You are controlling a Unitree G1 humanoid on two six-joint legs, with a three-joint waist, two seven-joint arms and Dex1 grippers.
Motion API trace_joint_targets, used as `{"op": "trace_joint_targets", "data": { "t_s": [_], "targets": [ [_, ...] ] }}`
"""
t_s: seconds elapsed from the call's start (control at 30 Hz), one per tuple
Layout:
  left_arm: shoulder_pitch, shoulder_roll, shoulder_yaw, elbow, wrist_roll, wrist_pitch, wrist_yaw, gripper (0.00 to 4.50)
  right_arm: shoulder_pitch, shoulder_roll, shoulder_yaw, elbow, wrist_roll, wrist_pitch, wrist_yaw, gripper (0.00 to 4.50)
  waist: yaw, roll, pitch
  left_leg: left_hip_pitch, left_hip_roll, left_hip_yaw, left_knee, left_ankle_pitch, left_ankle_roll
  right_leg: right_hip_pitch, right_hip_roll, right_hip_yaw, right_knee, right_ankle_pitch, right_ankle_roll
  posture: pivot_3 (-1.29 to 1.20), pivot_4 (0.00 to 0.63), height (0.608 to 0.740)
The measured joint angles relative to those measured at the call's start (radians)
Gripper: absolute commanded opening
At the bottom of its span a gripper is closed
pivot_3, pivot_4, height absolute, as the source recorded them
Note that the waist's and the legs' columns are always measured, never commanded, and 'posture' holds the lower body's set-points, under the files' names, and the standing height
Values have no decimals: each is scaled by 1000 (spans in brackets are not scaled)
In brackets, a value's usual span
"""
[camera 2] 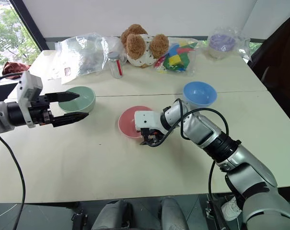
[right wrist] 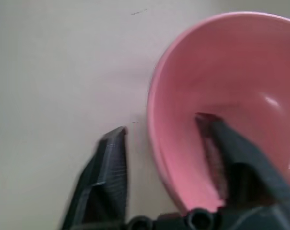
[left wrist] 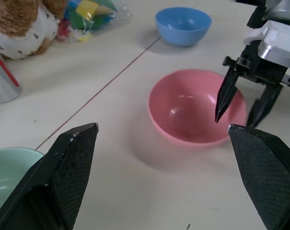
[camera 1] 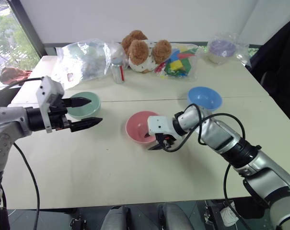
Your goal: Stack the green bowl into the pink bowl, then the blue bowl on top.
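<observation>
The pink bowl (camera 1: 137, 125) sits upright in the middle of the table. My right gripper (camera 1: 159, 143) is open and straddles its near right rim, with one finger (right wrist: 226, 153) inside the bowl and the other outside, a gap showing on both sides. The green bowl (camera 1: 89, 109) stands to the left. Just in front of it my left gripper (camera 1: 96, 110) hovers open and empty, pointing toward the pink bowl. Behind and to the right, the blue bowl (camera 1: 204, 97) stands alone and empty.
Along the far edge of the table lie a crumpled plastic bag (camera 1: 85, 57), a small bottle (camera 1: 118, 71), a teddy bear (camera 1: 142, 50), a bag of coloured blocks (camera 1: 179, 61) and a purple-white bowl wrapped in plastic (camera 1: 222, 49). Bare tabletop (camera 1: 111, 167) lies in front of the bowls.
</observation>
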Motion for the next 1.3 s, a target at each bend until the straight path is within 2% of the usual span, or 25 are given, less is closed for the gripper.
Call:
{"op": "trace_joint_targets", "data": {
  "t_s": [0.03, 0.07, 0.17, 0.3, 0.4, 0.47, 0.57, 0.73, 0.83, 1.03, 1.07, 1.3],
  "targets": [
    [6, 0, 1, -7, -1, 0, 4, 4500, -1, 5, -5, -3, 2, 5, 8, 4290, 0, 0, 0, 0, 0, 0, 0, 0, 0, 0, 0, 0, 0, 0, 0, 0, 150, 740],
    [14, 0, 1, -10, -1, 0, 7, 4500, -1, 14, -25, -8, 17, 24, 14, 4463, 0, 0, 0, 0, 0, 0, 0, 0, 0, 0, 0, 0, 0, 0, 0, 0, 150, 740],
    [31, 8, 0, -6, 9, -6, 8, 4500, -25, 22, -130, -34, 101, 134, 18, 4463, 0, 0, 0, 0, 0, 0, 0, 0, 0, 0, -1, 0, 0, 0, 0, 0, 150, 740],
    [30, 37, -23, 67, 99, -93, 5, 4500, -126, 18, -382, -69, 270, 345, -23, 4463, 3, 0, 0, 0, 0, -1, -1, 0, 0, 0, -1, -1, 0, 0, 0, 0, 150, 740],
    [21, 46, -80, 183, 184, -182, -23, 4500, -141, -40, -517, -84, 347, 463, -55, 4463, 7, 0, 0, 0, -1, -1, -2, 0, 0, 0, -3, -2, -1, 0, 0, 0, 150, 740],
    [-20, 44, -141, 287, 252, -254, -47, 4500, -113, -85, -570, -98, 377, 519, -74, 4463, 7, 0, 0, 0, -2, 0, -2, 0, 1, 1, -4, -3, -1, 0, 0, 0, 150, 740],
    [-113, 39, -230, 443, 355, -379, -89, 4500, -66, -95, -613, -144, 436, 605, -109, 4463, 3, 0, 0, 0, -2, 1, -1, -1, 1, 0, -4, -3, -1, 0, 0, 0, 150, 740],
    [-305, -43, -375, 745, 520, -592, -147, 4500, -3, -107, -631, -240, 500, 669, -165, 4463, 5, 0, 0, -1, -2, 2, -1, -1, 2, 0, 1, -3, 0, 0, 0, 0, 150, 740],
    [-384, -91, -448, 907, 605, -696, -185, 3579, 12, -119, -638, -275, 532, 697, -199, 4500, 3, 0, 0, -1, -2, 2, -1, -1, 3, -1, 1, -2, 0, 0, 0, 0, 150, 740],
    [-481, -123, -514, 1124, 729, -841, -190, 379, 21, -142, -653, -306, 571, 710, -248, 4500, 3, 0, 0, -1, -1, 2, -1, -2, 3, -1, 1, -2, -1, 0, 0, 0, 150, 740],
    [-493, -126, -511, 1136, 735, -866, -182, 42, 24, -144, -654, -310, 575, 710, -252, 4500, 3, 0, 0, -1, -1, 2, -1, -2, 3, -1, 0, -2, -1, 0, 0, 0, 150, 740],
    [-563, -174, -511, 1131, 725, -888, -315, 42, 31, -200, -655, -317, 595, 709, -264, 4500, 9, -1, 0, -2, -1, 1, 0, -2, 3, -1, 0, -3, -1, 0, 0, 0, 150, 740]
  ]
}}
